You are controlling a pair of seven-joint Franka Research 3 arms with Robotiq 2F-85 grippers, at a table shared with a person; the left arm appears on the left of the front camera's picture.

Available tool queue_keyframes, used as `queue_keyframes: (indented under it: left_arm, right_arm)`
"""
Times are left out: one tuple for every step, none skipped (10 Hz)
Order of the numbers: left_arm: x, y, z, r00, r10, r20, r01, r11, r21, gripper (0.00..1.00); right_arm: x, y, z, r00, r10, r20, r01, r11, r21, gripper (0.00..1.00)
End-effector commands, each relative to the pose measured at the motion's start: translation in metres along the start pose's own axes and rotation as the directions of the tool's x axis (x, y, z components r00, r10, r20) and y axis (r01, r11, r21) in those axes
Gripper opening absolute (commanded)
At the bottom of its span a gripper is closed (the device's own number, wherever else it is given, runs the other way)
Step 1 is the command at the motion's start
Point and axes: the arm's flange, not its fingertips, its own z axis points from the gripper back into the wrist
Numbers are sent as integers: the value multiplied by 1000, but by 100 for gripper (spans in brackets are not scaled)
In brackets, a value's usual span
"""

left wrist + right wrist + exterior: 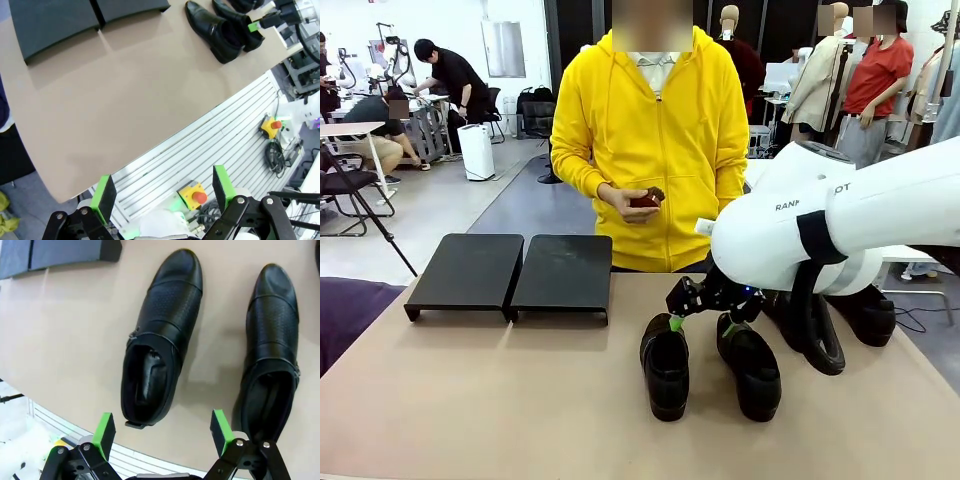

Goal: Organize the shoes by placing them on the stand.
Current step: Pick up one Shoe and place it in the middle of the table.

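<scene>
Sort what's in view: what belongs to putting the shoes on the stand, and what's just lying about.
Job: left shoe, right shoe, third shoe partly behind the right arm; stand, nothing on it; right hand, open above the pair.
Lying about: small dark thing the person holds; yellow stop button; cables.

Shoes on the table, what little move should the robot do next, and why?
Probably lower the right end effector onto the shoe closer to the stand and close on it. It hangs open above that shoe's heel end, which lines up between its pads, and both stand trays are bare.
</scene>
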Motion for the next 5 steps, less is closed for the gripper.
queue_keyframes:
  left_arm:
    - [-1,1,2,1000,-12,3,12,1000,-12,100]
    - [-1,1,2,1000,-12,3,12,1000,-12,100]
    - [-1,1,2,1000,-12,3,12,1000,-12,100]
    - [-1,1,2,1000,-12,3,12,1000,-12,100]
    - [-1,1,2,1000,-12,3,12,1000,-12,100]
  right_arm:
    - [10,14,-29,996,43,-81,-46,998,-40,100]
    - [14,15,-40,995,8,-96,-15,997,-71,100]
    - [19,14,-52,994,-54,-97,42,992,-120,100]
    - [23,15,-68,989,-48,-138,33,994,-106,100]
    - [26,15,-81,986,-74,-150,57,992,-112,100]
